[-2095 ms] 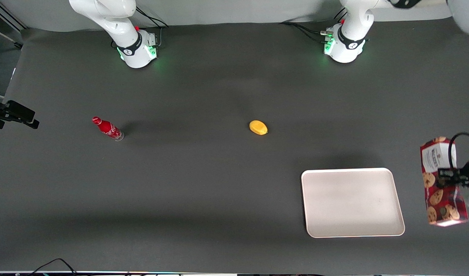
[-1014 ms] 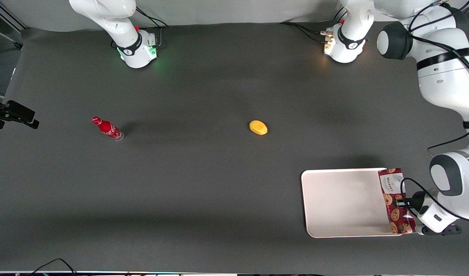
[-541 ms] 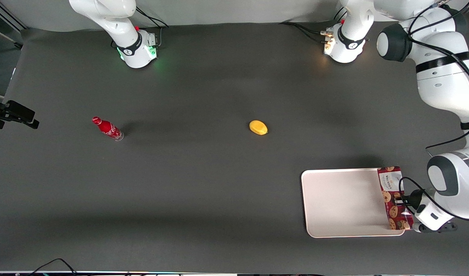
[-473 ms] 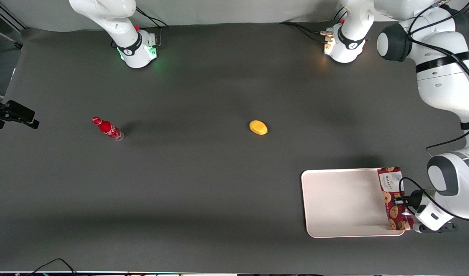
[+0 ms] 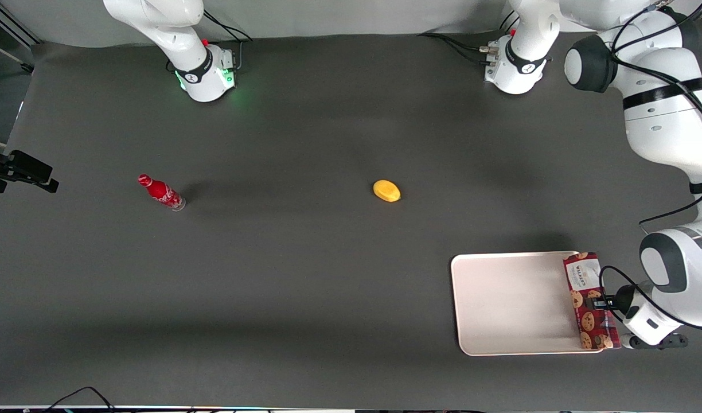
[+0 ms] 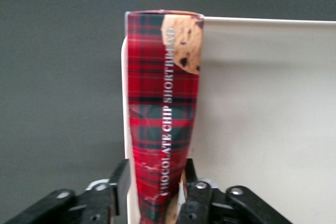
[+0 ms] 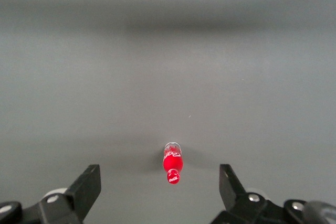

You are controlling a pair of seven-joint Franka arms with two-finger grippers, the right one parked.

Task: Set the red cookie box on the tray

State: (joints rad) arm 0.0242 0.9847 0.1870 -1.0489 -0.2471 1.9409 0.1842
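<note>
The red cookie box [image 5: 584,278] stands on its long narrow edge at the rim of the tray [image 5: 511,304] nearest the working arm's end of the table, leaning a little. In the left wrist view the tartan box [image 6: 163,103] runs along the tray's [image 6: 262,108] raised rim. My gripper [image 5: 603,302] straddles the box at mid-length. Its jaws [image 6: 157,177] are open, with a thin pale gap between one finger [image 6: 122,178] and the box's side.
A yellow lemon-like object [image 5: 386,190] lies mid-table, farther from the front camera than the tray. A small red bottle [image 5: 162,193] lies toward the parked arm's end, also in the right wrist view [image 7: 173,164]. Both arm bases stand at the table's back edge.
The box came down from the air beside the tray onto the tray's rim. In the last half second it slid slightly nearer the camera and the jaws eased off it.
</note>
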